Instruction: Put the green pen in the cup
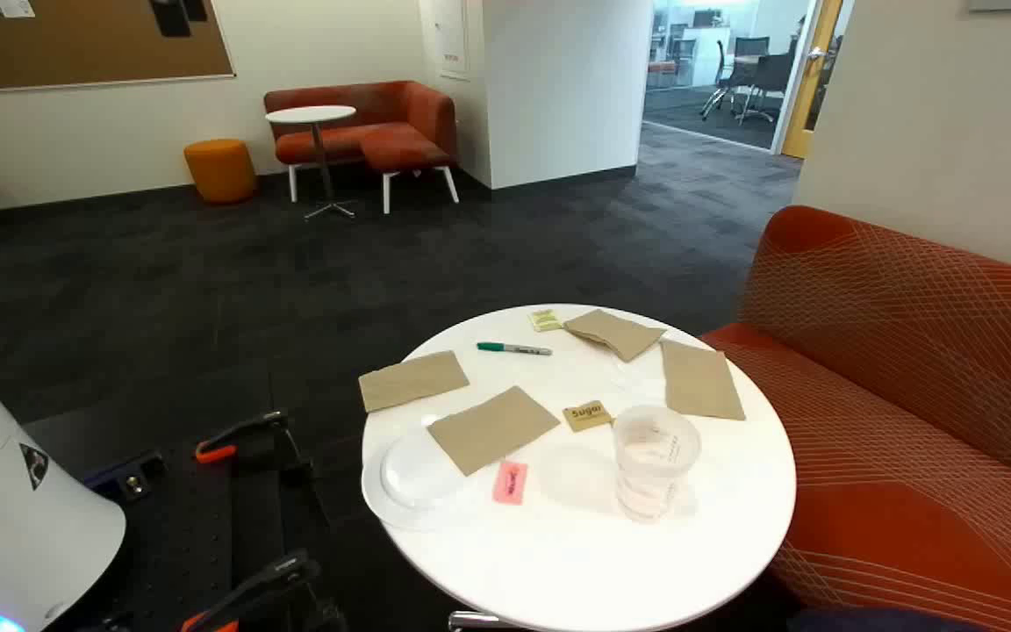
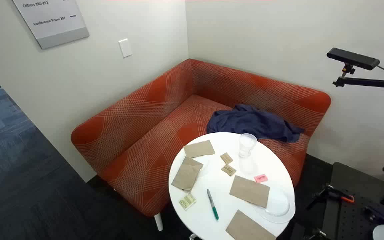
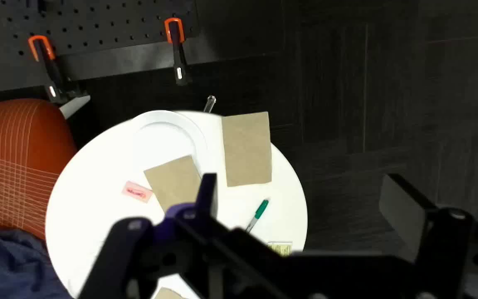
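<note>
The pen (image 1: 514, 348) lies flat on the round tabletop (image 1: 558, 570), toward the far edge in an exterior view, its green cap pointing at the left edge. The cup (image 1: 656, 461) stands upright there, right of the middle and well apart from the pen. In an exterior view the cup (image 2: 247, 145) is close to the far edge, and the pen (image 2: 213, 204) lies toward the near edge.

In the wrist view the gripper (image 3: 299, 195) has its two fingers spread wide, with the tabletop's right edge and dark floor showing between them. The pen's cap shows in that gap too; the gripper's body covers the other end.

Four brown sheets (image 1: 495, 428) lie about in both exterior views. In an exterior view one reaches the left edge, one overlaps the plate (image 1: 374, 505), one is by the far edge and one by the right edge. The pink packet (image 1: 510, 484) lies near the plate. The yellow packet (image 1: 546, 319) is at the far edge, just beside a sheet. Two sugar packets (image 2: 226, 158) lie near the cup, next to each other. Past the tabletop's edge is a red couch (image 2: 145, 150) with a blue cloth (image 2: 255, 123) on it.
</note>
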